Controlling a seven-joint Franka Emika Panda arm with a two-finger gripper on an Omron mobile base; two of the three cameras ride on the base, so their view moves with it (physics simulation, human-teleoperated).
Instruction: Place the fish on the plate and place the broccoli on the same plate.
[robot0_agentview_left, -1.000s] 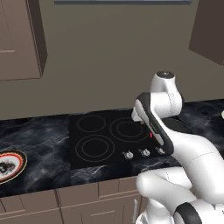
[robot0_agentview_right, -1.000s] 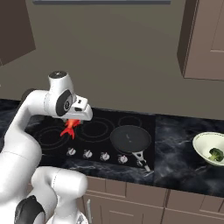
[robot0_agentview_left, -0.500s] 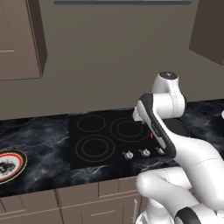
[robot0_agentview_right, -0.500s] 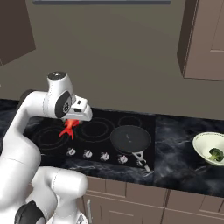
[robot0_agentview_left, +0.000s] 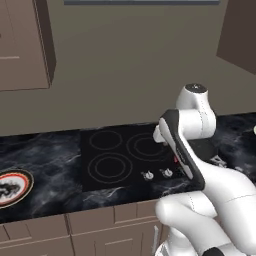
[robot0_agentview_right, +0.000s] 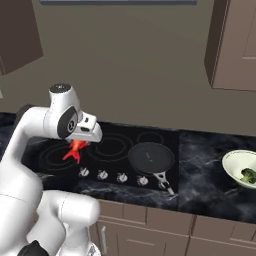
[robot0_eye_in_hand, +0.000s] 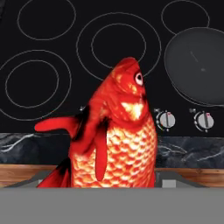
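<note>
- Far left: the plate (robot0_agentview_left: 11, 187) rests on the dark marble counter (robot0_agentview_left: 50, 150), well apart from the stovetop (robot0_agentview_left: 120, 155).
- Centre: the gripper (robot0_agentview_right: 80, 145) hangs above the stovetop's middle, clasping the fish (robot0_agentview_right: 73, 150); in the hand view the fish (robot0_eye_in_hand: 116, 140) rises between the fingertips, its long axis running along the gripper, head pointing away.
- The key relation: the plate lies far to the arm's left, so the carry must sweep leftward across the counter.
- Centre-right: a black frying pan (robot0_agentview_right: 151, 159) sits on a right burner.
- Far right: the broccoli (robot0_agentview_right: 248, 175) lies in a pale bowl (robot0_agentview_right: 235, 162).
</note>
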